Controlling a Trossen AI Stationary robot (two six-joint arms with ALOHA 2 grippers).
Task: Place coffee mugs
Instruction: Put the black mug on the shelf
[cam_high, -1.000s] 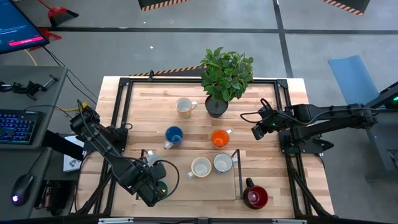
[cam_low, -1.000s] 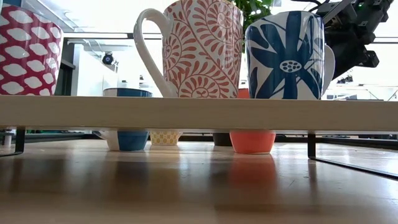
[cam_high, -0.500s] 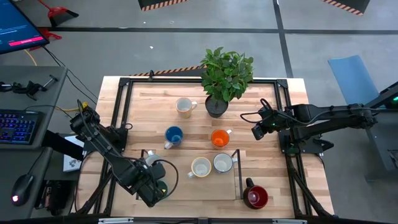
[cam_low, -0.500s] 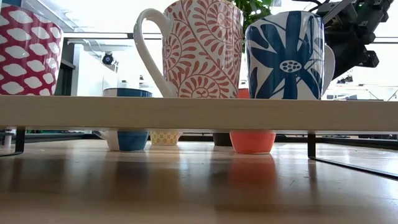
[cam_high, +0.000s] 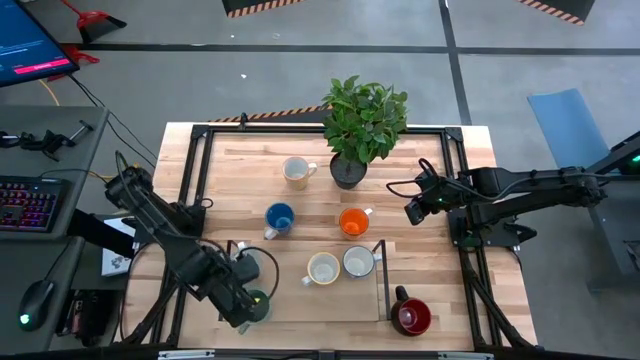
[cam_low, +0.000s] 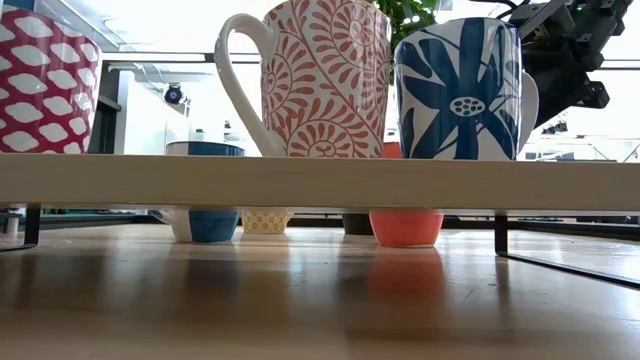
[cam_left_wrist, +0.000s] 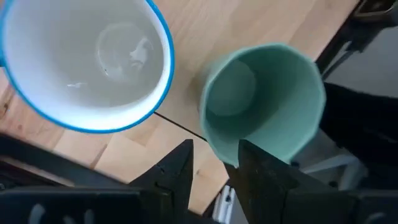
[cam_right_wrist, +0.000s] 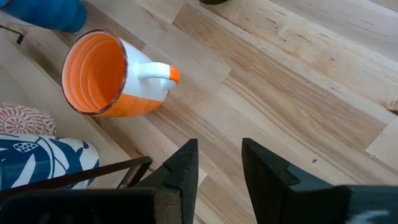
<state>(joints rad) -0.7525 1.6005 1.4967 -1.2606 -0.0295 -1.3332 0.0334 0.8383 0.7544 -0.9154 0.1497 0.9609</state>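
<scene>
The worktop (cam_high: 420, 160) took up most of what I could see, with the leafy plant (cam_high: 365, 115) at its 12 o'clock edge. The mugs were scattered across the middle and the near side.

The left arm reached in from 9 o'clock and bent down toward the 7 o'clock corner. The right arm waited at 3 o'clock, its right claw (cam_high: 415, 210) spread over bare wood, with the orange mug (cam_high: 354, 222) lying at its 9 o'clock.

The teal mug (cam_high: 259, 300) stood upright at about 7 o'clock on the worktop, mouth up. The left claw (cam_high: 243, 308) was directly over its near rim, so this arm was by far the nearer one. That claw looked released: its fingers were parted on either side of the mug's wall and did not appear to pinch it (though the margin seemed slim). I judged that any move away would have to go straight up off the rim, because a sideways drag could tip the mug.

The left wrist view showed what the high view hid. The teal mug (cam_left_wrist: 261, 102) sat just beside a white mug with a blue rim (cam_left_wrist: 87, 56), close but not touching.

The low view did not show the teal mug. It did show that a raised board (cam_low: 300, 180) carried three tall patterned mugs, one crimson and white, one red-leafed (cam_low: 320, 80) and one blue-flowered (cam_low: 458, 85).
</scene>
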